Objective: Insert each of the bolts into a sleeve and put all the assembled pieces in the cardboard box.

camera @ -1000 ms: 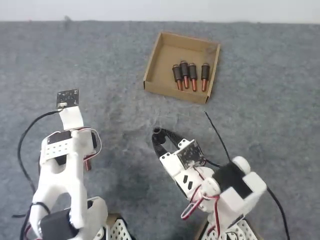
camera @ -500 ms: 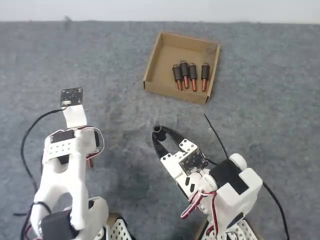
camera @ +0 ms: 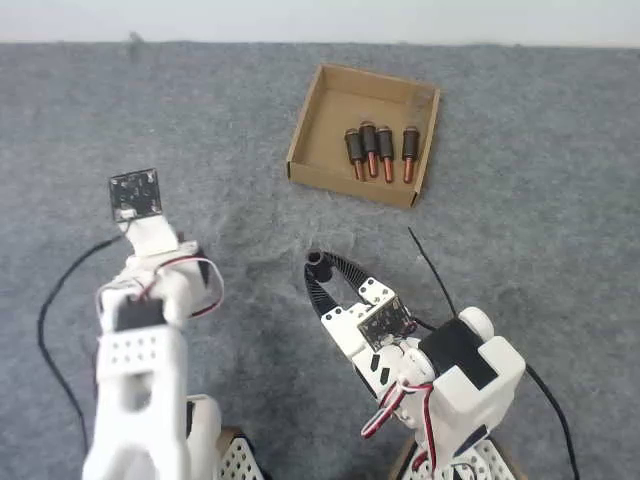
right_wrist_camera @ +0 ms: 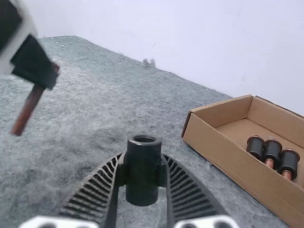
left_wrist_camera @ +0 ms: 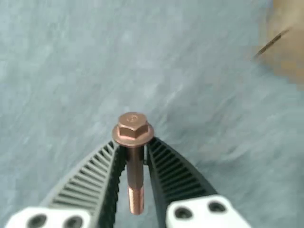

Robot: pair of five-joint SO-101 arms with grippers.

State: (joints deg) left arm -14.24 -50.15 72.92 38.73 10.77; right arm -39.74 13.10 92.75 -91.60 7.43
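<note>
High view: black cable [camera: 430, 265] lies near the cardboard box [camera: 350, 186].

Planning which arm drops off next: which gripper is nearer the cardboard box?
Right. The right gripper, holding a sleeve, sits short of the near wall of the cardboard box; the left gripper, holding a bolt, is farther off sideways.

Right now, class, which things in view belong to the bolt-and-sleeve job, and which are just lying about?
Job: bolt in left gripper; sleeve in right gripper; cardboard box; four assembled pieces inside it.
Just there: grey carpet; black cable; white wall.
</note>
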